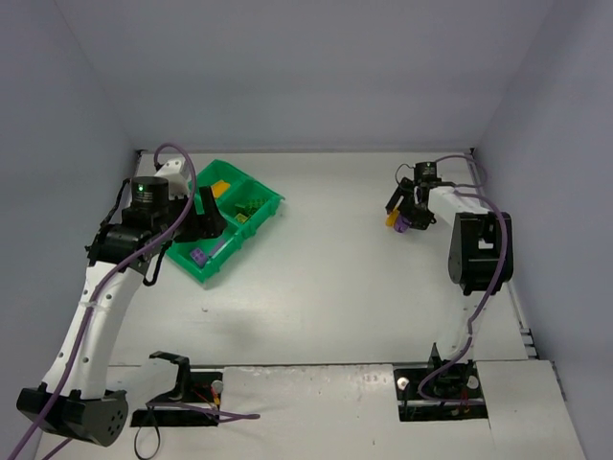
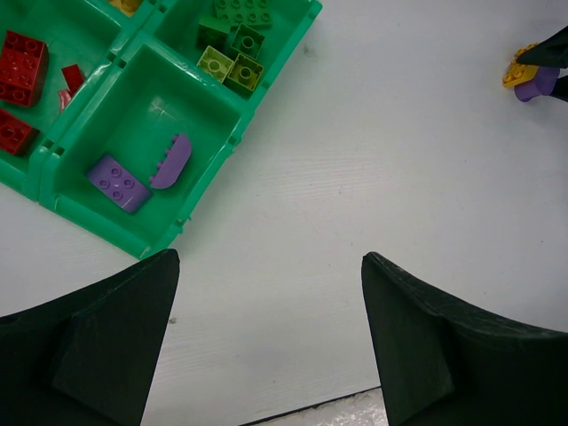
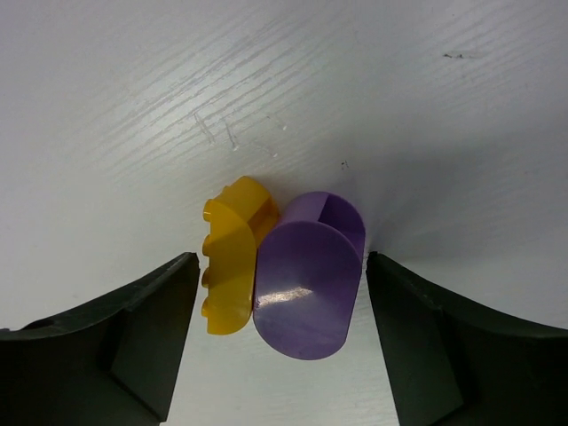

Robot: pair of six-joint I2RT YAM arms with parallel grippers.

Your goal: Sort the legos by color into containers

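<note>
The green tray sits at the back left; it also shows in the left wrist view. Its compartments hold red bricks, green and lime bricks, two purple bricks and a yellow piece at the top edge. My left gripper hangs open and empty above the tray's near side. My right gripper is open low over the table. A yellow brick and a purple brick lie touching each other between its fingers.
The yellow and purple pair lies far right of the tray, with white table between. Side walls close in the table on the left, back and right. The arm bases and cables sit at the near edge.
</note>
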